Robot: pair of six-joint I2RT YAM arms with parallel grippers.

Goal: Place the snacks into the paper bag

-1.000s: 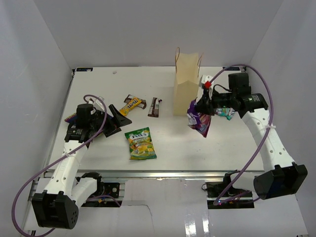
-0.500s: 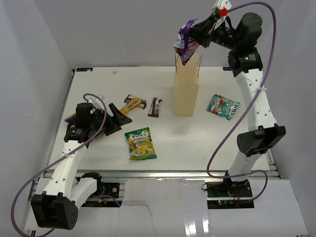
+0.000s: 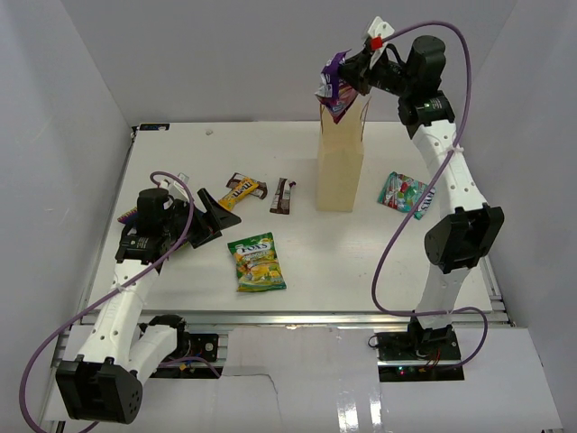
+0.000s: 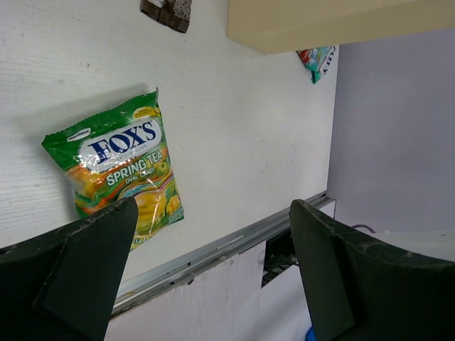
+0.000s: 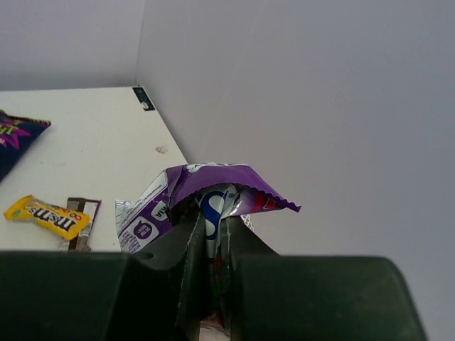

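The right fingers (image 3: 358, 70) are raised high at the far side of the bench (image 3: 361, 262), pressed shut on the crumpled top edge of a purple candy bag (image 3: 334, 86). In the right wrist view the two fingers meet with only the bag's foil between them. The candy bag hangs down from them, directly over the open top of the paper bag (image 3: 341, 162), which stands upright on the bench below the right fingers. In the overhead view the candy bag's lower tip overlaps the paper bag's rim and handles. Whether it has passed inside the mouth cannot be told.

The left fingers (image 3: 219, 219) are spread as wide as they go, hold nothing, and hang well above the near-left part of the bench. A green-yellow packet (image 4: 121, 170) lies flat just beyond them towards the middle of the bench. In the left wrist view it shows between the two fingers, closer to the one on the left of the picture, and touches neither.

A yellow packet (image 3: 242, 188) and a brown bar (image 3: 283, 196) lie side by side past the left fingers, between them and the foot of the paper bag. A teal packet (image 3: 403, 194) lies flat on the far side of the paper bag from the left fingers, well below the right fingers. A dark purple bag (image 5: 14, 135) lies behind the left fingers, mostly hidden under that arm in the overhead view.
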